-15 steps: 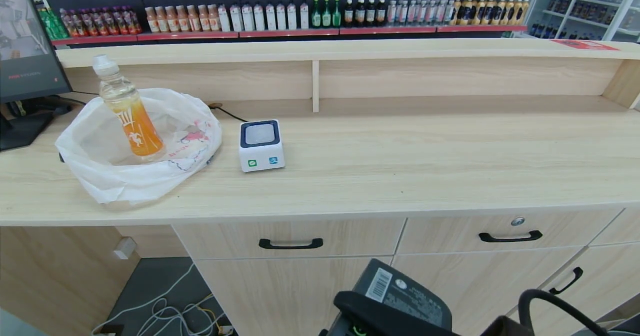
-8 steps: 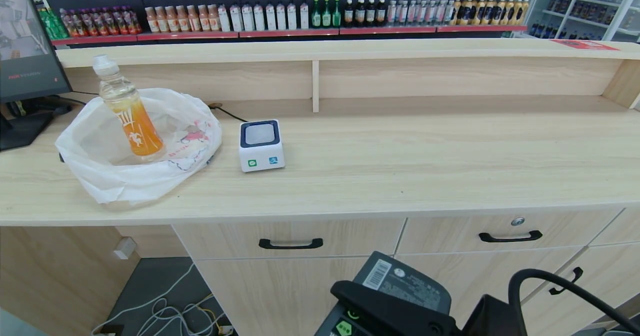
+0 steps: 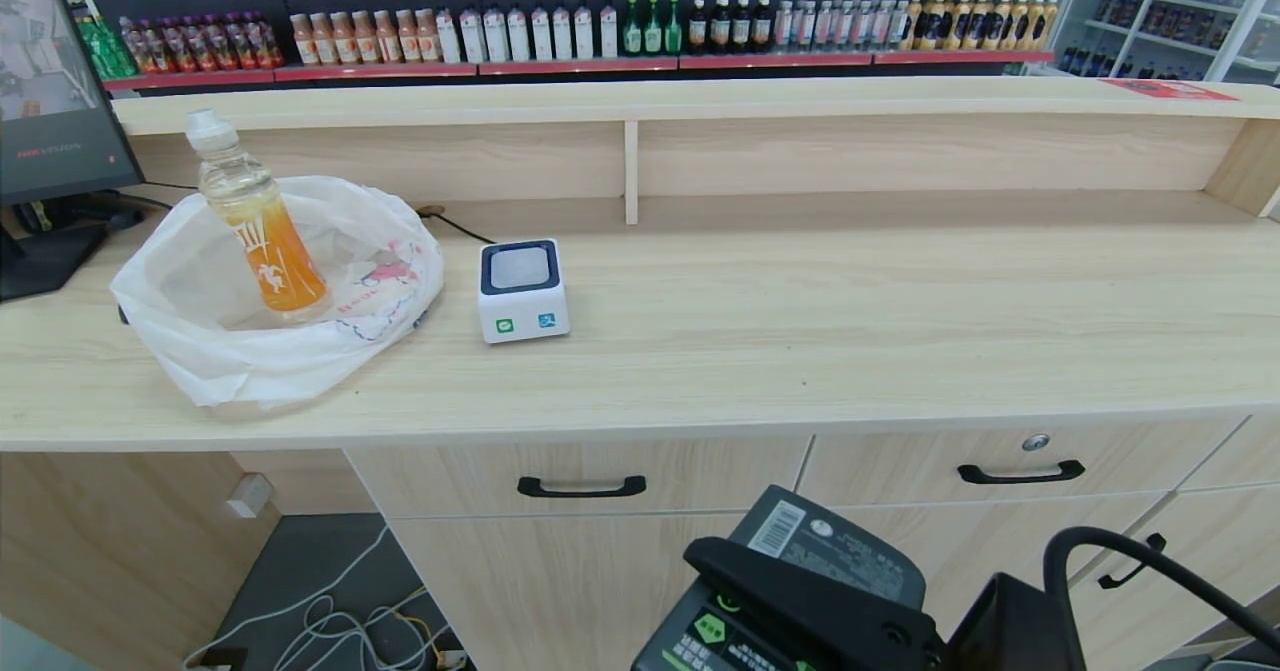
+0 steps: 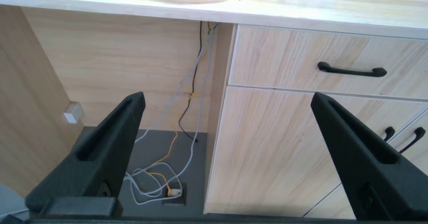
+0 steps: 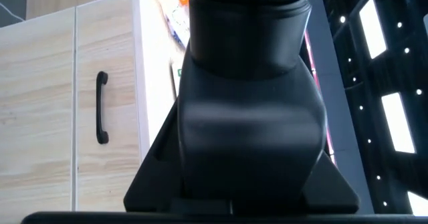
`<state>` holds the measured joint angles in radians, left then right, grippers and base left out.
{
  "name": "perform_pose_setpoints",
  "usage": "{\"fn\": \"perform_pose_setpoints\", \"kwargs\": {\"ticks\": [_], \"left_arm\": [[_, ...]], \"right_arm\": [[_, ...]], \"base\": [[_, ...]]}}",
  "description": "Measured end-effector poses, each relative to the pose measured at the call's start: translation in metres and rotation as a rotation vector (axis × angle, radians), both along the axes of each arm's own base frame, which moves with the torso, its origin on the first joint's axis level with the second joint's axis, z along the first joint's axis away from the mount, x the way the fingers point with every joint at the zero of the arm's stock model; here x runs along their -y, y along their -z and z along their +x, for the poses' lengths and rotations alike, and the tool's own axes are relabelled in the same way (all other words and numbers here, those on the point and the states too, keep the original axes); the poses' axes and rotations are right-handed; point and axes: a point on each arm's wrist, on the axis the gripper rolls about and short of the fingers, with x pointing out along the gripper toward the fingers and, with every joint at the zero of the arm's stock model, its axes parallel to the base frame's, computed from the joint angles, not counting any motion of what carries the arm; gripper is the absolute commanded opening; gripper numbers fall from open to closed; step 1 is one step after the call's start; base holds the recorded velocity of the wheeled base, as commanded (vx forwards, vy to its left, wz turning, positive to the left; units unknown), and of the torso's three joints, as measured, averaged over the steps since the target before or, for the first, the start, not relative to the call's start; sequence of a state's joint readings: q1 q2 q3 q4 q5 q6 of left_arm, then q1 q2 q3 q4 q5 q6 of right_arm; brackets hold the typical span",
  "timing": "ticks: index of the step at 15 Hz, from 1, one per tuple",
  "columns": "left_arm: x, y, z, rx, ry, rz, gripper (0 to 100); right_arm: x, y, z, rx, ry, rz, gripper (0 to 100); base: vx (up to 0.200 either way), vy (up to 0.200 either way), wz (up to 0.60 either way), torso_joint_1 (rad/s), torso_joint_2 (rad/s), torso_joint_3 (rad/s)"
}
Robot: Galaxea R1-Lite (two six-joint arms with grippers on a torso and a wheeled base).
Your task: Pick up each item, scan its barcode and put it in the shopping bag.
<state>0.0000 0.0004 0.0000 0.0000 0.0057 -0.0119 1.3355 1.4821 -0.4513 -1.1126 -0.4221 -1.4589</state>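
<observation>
Store shelves (image 3: 600,66) lined with bottled drinks run along the back wall, behind a long pale wooden worktop (image 3: 800,331) with a raised ledge. On the left part of the worktop lies a white shopping bag (image 3: 200,351), its mouth open wide. An orange drink bottle (image 3: 262,231) with a white cap stands inside it, leaning slightly. Just to the right of the bag, not touching it, sits a small white cube scanner (image 3: 522,291) with a dark-framed window on top. A monitor (image 3: 50,101) stands at the far left edge.

Compared with a second ago, we see the bottle, bag and scanner exactly where they were. The one difference is a dark bottle with a white barcode label, held in the right claw, low in the head view, which has shifted a little up and to the right.

We see the left claw (image 4: 227,100) released, prongs spread wide, empty, a little above worktop level and facing the drawer fronts (image 4: 321,57) and loose cables (image 4: 160,177) on the floor. The dark bottle (image 5: 247,117) sits close to the right wrist camera, and the right claw is clenched around it.
</observation>
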Motion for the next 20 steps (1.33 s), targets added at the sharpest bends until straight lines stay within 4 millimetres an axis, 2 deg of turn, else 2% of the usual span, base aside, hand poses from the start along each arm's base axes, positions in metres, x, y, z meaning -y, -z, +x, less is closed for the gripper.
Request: {"fn": "perform_pose_setpoints", "kwargs": {"ticks": [12, 17, 20], "left_arm": [[0.0, 0.0, 0.0, 0.0, 0.0, 0.0, 100], [0.0, 0.0, 0.0, 0.0, 0.0, 0.0, 100], [0.0, 0.0, 0.0, 0.0, 0.0, 0.0, 100]], "right_arm": [[0.001, -0.001, 0.0, -0.023, 0.006, 0.025, 0], [0.007, -0.009, -0.001, -0.068, 0.033, 0.28, 0], [0.011, -0.002, -0.001, -0.185, 0.06, 0.446, 0]], "base": [[0.0, 0.0, 0.0, 0.0, 0.0, 0.0], [0.0, 0.0, 0.0, 0.0, 0.0, 0.0], [0.0, 0.0, 0.0, 0.0, 0.0, 0.0]]}}
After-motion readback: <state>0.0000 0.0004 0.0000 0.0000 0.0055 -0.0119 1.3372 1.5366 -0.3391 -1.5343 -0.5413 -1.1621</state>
